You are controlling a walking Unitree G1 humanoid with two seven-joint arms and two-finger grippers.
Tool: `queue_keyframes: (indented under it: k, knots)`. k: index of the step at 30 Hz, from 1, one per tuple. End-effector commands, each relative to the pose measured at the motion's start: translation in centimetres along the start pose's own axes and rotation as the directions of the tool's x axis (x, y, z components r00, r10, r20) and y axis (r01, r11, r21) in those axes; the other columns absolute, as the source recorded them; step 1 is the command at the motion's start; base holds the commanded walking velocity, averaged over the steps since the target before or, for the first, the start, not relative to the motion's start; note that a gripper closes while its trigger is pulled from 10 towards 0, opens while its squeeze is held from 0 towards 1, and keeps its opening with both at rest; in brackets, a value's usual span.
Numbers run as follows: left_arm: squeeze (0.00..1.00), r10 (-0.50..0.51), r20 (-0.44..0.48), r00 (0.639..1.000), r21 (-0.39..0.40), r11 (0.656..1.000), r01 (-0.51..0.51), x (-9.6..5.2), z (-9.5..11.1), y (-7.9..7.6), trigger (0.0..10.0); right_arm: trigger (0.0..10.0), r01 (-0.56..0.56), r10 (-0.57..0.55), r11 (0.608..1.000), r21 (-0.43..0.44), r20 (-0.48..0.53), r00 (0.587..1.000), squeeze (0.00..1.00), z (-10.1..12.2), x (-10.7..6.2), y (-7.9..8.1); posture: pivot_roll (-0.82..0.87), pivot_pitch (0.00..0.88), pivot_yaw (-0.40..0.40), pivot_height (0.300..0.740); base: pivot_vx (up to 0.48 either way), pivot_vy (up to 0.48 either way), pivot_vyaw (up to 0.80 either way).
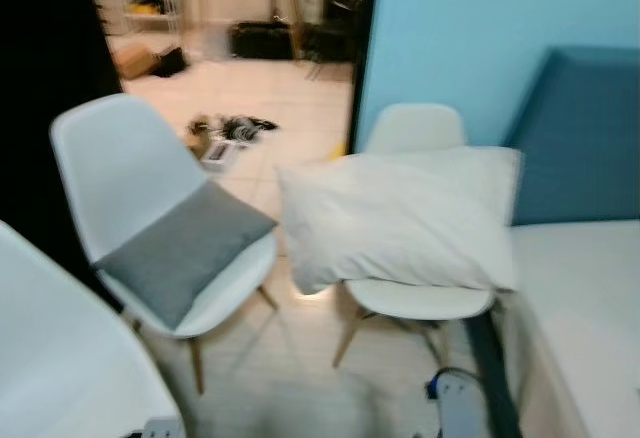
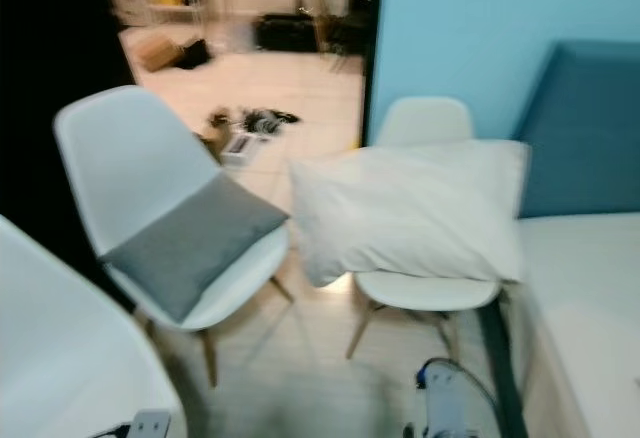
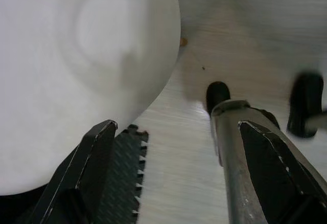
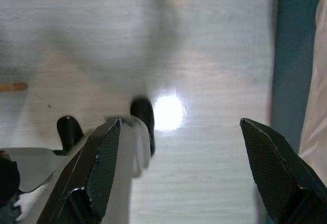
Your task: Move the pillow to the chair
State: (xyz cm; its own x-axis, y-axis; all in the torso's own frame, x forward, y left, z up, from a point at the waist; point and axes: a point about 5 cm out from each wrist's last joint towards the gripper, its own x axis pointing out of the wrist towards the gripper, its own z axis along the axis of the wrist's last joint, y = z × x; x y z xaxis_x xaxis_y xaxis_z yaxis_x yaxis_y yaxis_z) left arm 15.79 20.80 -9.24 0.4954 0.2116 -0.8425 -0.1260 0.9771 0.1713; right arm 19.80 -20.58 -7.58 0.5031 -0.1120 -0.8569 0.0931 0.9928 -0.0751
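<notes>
Bed [image 1: 580,298] with a pale mattress and a dark blue headboard [image 1: 585,138] takes up our right side, set against a light blue wall [image 1: 450,28]. Next in size, the white pillow [image 1: 400,218] lies across the seat of the right-hand white chair [image 1: 415,128], spilling over both the seat's sides, its far corner reaching the bed's edge. To the left stands a second white chair [image 1: 120,158] with a grey cushion [image 1: 185,248] laid on its seat. Behind both, a doorway opens onto a tiled room with clutter on the floor [image 1: 225,128]. Our left gripper [image 3: 173,178] hangs low over the pale wood floor [image 3: 235,40] beside a round white surface, fingers spread and empty. Our right gripper [image 4: 179,173] also hangs above the floor, fingers wide apart, holding nothing.
</notes>
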Motion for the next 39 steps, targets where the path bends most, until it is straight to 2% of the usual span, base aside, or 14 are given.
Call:
queue_keyframes:
  k: [1, 11, 24, 30, 32, 39]
  knots:
    - [0.00, -0.001, -0.007, 1.000, -0.002, 1.000, 0.001, 0.0, -0.3, 0.1, 10.0, 10.0, 0.010, -0.010, 1.000, 0.020, 0.006, 1.000, 0.00, 0.3, 0.0, -0.4, -0.05, 0.041, 0.041, 0.740, 0.000, 0.000, -0.74]
    - [0.00, -0.039, 0.017, 0.999, -0.007, 0.999, 0.039, -0.1, -0.1, -0.1, 10.0, 10.0, 0.005, -0.006, 0.999, 0.041, 0.026, 1.000, 0.00, 1.1, 0.0, -0.1, -0.05, 0.039, 0.041, 0.740, 0.000, 0.000, -0.74]
    - [0.00, -0.039, -0.024, 0.999, 0.022, 0.999, 0.040, -0.3, -1.7, 0.2, 10.0, 10.0, 0.000, -0.002, 0.999, 0.053, 0.036, 0.999, 0.00, 1.6, 0.1, 0.1, -0.05, 0.038, 0.040, 0.740, 0.000, 0.000, -0.73]
    - [0.00, -0.038, -0.027, 0.999, 0.015, 0.999, 0.038, -0.3, -1.8, 0.3, 10.0, 10.0, -0.055, 0.043, 0.992, 0.116, 0.099, 0.994, 0.00, 2.8, 0.0, 0.8, -0.05, 0.038, 0.039, 0.740, 0.000, 0.000, -0.73]
    - [0.00, -0.039, -0.019, 0.999, 0.010, 0.999, 0.039, -0.3, -1.6, 0.3, 10.0, 10.0, -0.097, 0.069, 0.981, 0.168, 0.163, 0.984, 0.00, 4.1, 0.0, 1.2, -0.05, 0.038, 0.039, 0.740, 0.000, 0.000, -0.73]
    - [0.00, -0.045, -0.005, 0.999, 0.002, 0.999, 0.045, -0.2, -1.1, 0.2, 10.0, 10.0, -0.115, 0.074, 0.973, 0.201, 0.199, 0.977, 0.00, 5.0, -0.1, 1.3, -0.05, 0.035, 0.041, 0.740, 0.000, 0.000, -0.73]
